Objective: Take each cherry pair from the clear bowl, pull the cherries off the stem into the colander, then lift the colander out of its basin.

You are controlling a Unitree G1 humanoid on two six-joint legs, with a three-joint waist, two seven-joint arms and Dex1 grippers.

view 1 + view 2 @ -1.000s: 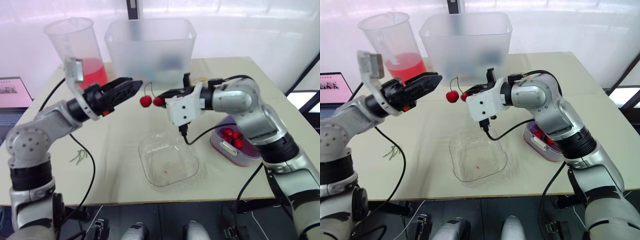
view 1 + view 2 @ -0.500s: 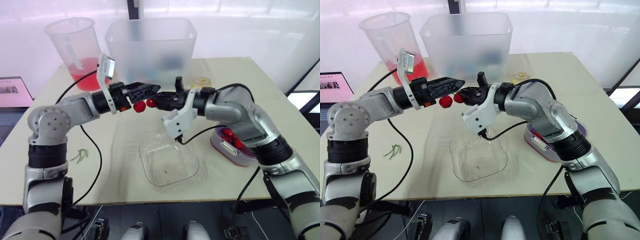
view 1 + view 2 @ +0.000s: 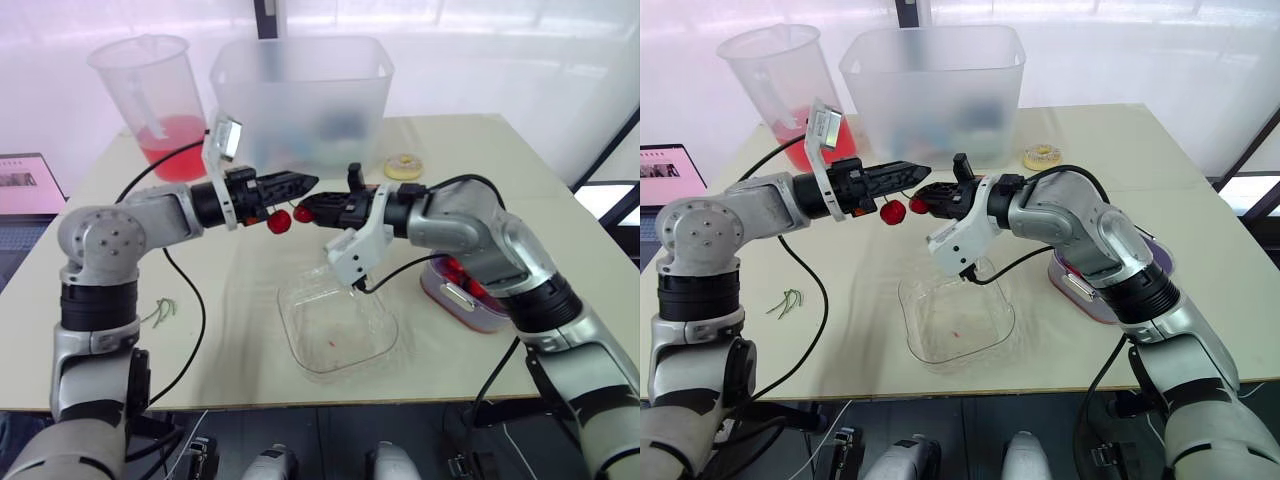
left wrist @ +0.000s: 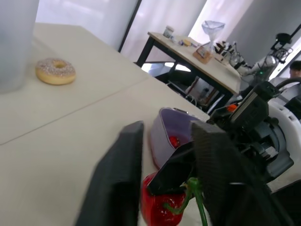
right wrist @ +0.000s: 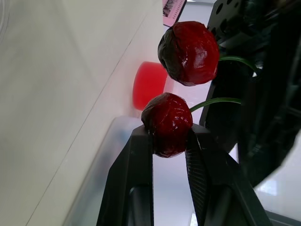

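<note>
Colander [image 3: 460, 299] partly hidden behind the right arm [image 3: 500, 232]

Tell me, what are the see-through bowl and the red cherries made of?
The clear bowl looks like thin glossy plastic: the table shows through it and its rim glints. The cherry in the right gripper has shiny dark red skin with little dimples and a green stem; real fruit or a copy, I cannot tell.
</note>
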